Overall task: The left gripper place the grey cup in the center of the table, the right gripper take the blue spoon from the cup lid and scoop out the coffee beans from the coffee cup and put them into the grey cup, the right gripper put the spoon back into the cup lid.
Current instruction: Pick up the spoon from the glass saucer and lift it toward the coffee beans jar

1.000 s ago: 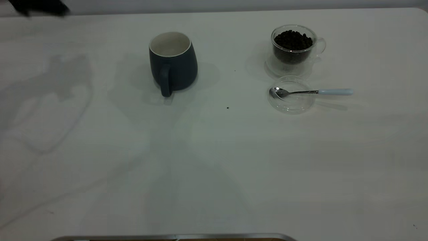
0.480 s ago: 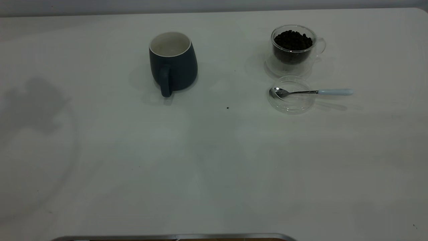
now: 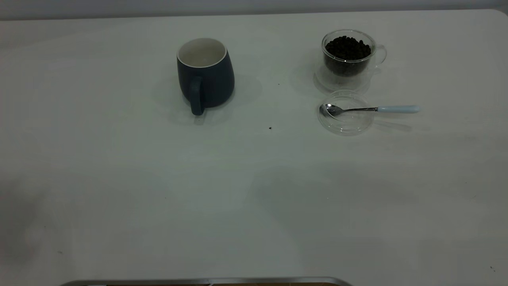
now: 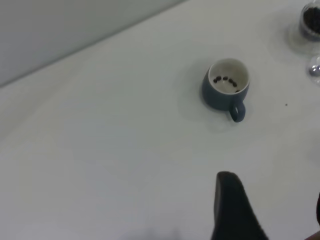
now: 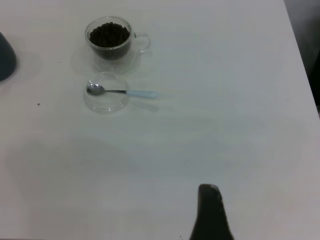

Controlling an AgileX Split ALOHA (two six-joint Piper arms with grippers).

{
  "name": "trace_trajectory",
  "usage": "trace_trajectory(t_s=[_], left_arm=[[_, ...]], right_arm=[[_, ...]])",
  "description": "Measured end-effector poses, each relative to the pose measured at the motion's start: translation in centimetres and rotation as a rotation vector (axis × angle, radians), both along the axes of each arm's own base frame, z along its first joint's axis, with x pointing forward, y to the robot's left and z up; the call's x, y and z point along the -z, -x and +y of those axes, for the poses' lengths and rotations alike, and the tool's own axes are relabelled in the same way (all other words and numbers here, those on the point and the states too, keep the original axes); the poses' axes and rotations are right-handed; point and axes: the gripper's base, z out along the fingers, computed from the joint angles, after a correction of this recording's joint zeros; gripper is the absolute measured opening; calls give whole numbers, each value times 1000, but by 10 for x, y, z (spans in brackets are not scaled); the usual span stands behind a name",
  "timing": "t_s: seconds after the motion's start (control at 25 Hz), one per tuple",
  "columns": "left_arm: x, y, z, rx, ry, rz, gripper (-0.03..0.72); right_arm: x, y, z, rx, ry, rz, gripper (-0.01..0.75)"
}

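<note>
My fingers (image 4: pixel 235 210) are open. The grey cup (image 3: pixel 205 75) sits upper middle, the blue spoon (image 3: pixel 371 109) on the cup lid (image 3: pixel 346 123) upper right.

A wide plain white table (image 3: pixel 119 198) fills nearly the whole room view, lit softly from above, with faint grey shadows pooling across its near half. Behind its far edge runs a pale grey wall (image 3: pixel 254 4). A thin metal strip (image 3: pixel 206 281) lies along the near edge
</note>
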Motion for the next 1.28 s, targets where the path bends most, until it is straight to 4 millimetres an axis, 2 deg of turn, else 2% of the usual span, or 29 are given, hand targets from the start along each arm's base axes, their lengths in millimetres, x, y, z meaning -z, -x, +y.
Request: trace_trajectory(t_s=[0.12,0.24,0.36,0.48,0.6,0.8,0.96,1.08,1.28], left_arm=[[1,52,-9,-16,-20,-78,466],[13,106,-17,-62,-31,-151,466],[33,149,-22,-119,-34,-210,466],[55,176,-23,-180,-46,-246,466],[77,186,-19,-269,-29,-225,466],[117,189,-10,-401,45,-126,466],[149,197,-5,-476,48,-121,466],[166,203,-5,-487,45,-144,466],[183,198,-2,-529,55,-88,466]], right_arm=[[0,0,0,0,0,0,588],[0,0,0,0,0,0,588],[0,0,0,0,0,0,588],[0,0,0,0,0,0,588],[0,0,0,0,0,0,588],[0,0,0,0,0,0,588],[0,0,0,0,0,0,588],[0,0,0,0,0,0,588],[0,0,0,0,0,0,588]])
